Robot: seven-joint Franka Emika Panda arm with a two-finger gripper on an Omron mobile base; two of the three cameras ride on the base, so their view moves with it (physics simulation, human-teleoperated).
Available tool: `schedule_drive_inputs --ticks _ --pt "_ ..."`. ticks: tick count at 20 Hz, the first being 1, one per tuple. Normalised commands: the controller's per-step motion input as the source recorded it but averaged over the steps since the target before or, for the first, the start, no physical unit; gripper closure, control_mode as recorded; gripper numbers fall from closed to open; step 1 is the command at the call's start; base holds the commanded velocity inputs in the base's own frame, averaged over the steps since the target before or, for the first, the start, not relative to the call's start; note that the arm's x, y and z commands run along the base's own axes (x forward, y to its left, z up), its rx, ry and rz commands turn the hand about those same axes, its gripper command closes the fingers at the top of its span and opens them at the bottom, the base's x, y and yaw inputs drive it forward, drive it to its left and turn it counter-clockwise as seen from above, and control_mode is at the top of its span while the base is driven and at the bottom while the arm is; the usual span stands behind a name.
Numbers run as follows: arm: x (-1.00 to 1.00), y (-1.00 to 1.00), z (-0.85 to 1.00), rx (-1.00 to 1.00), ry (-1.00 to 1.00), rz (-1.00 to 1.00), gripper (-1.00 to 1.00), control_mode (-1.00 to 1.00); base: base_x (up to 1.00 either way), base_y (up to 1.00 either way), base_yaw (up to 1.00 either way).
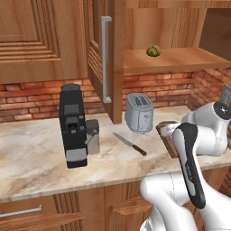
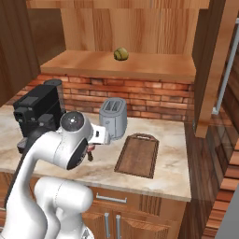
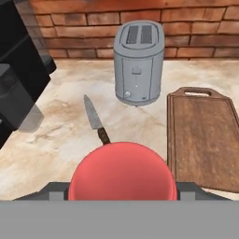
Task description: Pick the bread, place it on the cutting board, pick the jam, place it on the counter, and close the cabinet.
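Olive-brown bread (image 2: 121, 54) on shelf; red jam (image 3: 123, 172), apparently gripped.

Even, soft light fills my kitchen, with no visible lamp and no glare. The toaster (image 3: 138, 63) drops only a faint shadow on the counter (image 3: 60, 140); the cabinet (image 2: 126, 35) interior sits dimmer. Everything renders sharp, slightly grainy on the bricks. The jam (image 3: 123, 172) looms huge and flat red close to my lens.

Bread (image 1: 153, 51) on open cabinet (image 1: 106, 58) shelf, toaster (image 1: 139, 113) & knife (image 1: 130, 144) on counter (image 1: 36, 153), coffee machine (image 1: 72, 124) left
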Motion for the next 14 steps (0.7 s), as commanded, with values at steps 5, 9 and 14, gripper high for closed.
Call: schedule_drive_inputs --ticks 5,9,14 --pt "-0.09 0.00 -0.45 0.00 0.00 0.00 1.00 -1.00 0.00 0.00 0.00" --pt "-0.02 0.00 -0.42 0.00 0.00 0.00 1.00 -1.00 0.00 0.00 0.00" --pt "0.00 0.00 -0.43 0.00 0.00 0.00 1.00 -1.00 0.00 0.00 0.00"
